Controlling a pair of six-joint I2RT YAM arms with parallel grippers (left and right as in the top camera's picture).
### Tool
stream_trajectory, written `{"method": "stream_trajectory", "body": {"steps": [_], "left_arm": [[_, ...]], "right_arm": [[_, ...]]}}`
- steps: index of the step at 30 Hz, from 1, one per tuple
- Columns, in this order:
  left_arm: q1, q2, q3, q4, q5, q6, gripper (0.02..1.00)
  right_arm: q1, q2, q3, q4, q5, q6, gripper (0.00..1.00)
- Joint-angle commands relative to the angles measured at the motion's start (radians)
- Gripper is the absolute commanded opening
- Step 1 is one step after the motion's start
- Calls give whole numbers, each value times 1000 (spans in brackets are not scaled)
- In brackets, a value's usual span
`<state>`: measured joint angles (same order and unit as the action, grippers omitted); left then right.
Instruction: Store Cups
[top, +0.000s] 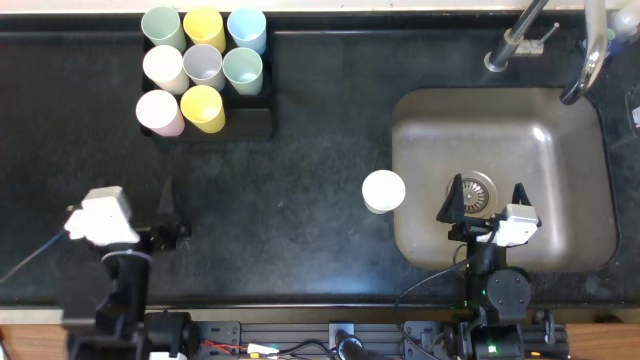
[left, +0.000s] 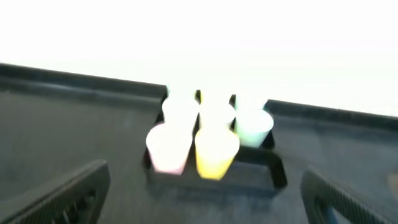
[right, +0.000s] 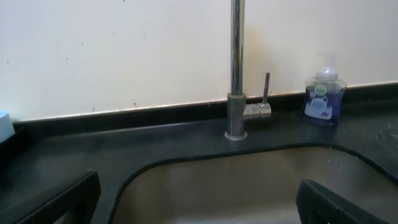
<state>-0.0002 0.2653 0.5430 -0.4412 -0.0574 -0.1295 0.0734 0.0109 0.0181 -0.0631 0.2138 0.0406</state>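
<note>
One white cup stands apart from the tray.

We see eight cups standing upright in the black tray at the far left part of the desk. The single white cup stands upright on the desk, just beside the left rim of the sink. Our left hand hovers near the tray, wide open and holding nothing. Our right hand is above the sink, also wide open and empty.
</note>
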Motion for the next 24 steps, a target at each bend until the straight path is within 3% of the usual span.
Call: {"method": "stream_trajectory", "body": {"steps": [1,3,5,12,24], "left_arm": [[-6,-31,-229,271,34,55,998],[-6,-74,-359,446,34,55,998],[-6,-122,-423,489,34,55,998],[-5,-264,-534,436,39,55,998],[2,-263,-535,357,40,74,998]], "right_arm": [[0,-7,-14,7,1,-3,998],[0,-7,-14,7,1,-3,998],[0,-7,-14,7,1,-3,996],[0,-7,-14,7,1,-3,998],[0,-7,-14,7,1,-3,998]]}}
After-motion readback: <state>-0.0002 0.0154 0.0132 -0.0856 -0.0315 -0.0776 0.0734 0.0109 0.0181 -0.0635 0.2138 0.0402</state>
